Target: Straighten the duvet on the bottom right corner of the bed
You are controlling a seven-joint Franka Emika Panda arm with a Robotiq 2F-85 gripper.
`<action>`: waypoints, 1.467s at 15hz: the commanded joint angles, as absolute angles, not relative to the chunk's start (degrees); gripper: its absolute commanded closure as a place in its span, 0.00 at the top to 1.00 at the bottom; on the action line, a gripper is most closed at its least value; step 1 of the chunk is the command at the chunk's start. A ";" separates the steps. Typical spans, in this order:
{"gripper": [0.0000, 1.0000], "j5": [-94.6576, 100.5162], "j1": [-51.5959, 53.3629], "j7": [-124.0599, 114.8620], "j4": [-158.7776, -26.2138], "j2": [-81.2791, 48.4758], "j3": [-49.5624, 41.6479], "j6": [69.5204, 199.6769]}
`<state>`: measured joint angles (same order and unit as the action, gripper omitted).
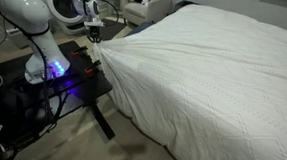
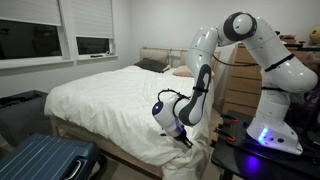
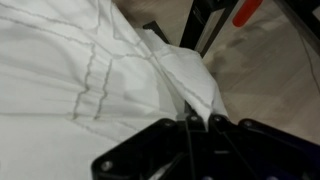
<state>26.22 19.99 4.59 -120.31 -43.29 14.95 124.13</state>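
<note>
The white quilted duvet (image 1: 213, 66) covers the whole bed (image 2: 110, 95) in both exterior views. Its corner is drawn out into a taut peak toward the robot table. My gripper (image 1: 96, 37) is shut on that corner at the bed's edge. In an exterior view the gripper (image 2: 183, 137) sits low beside the bed, with the duvet (image 2: 150, 140) hanging over the side. In the wrist view the black fingers (image 3: 197, 122) pinch a fold of the duvet (image 3: 190, 80), whose stitched seams run across the picture.
The black robot table (image 1: 68, 80) stands close beside the bed, with a red item on it. A blue suitcase (image 2: 45, 160) lies on the floor at the bed's foot. A wooden dresser (image 2: 240, 85) and windows (image 2: 95, 45) are behind.
</note>
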 commanded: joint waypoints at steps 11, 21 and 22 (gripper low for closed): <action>0.89 16.83 41.68 -24.49 -113.39 -43.23 10.29 141.40; 1.00 23.55 45.93 -38.26 -111.60 -36.71 -12.33 146.27; 1.00 24.90 46.03 -40.74 -111.68 -35.86 -14.00 146.03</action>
<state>21.70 44.46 -34.00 -110.43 -39.22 -9.50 146.28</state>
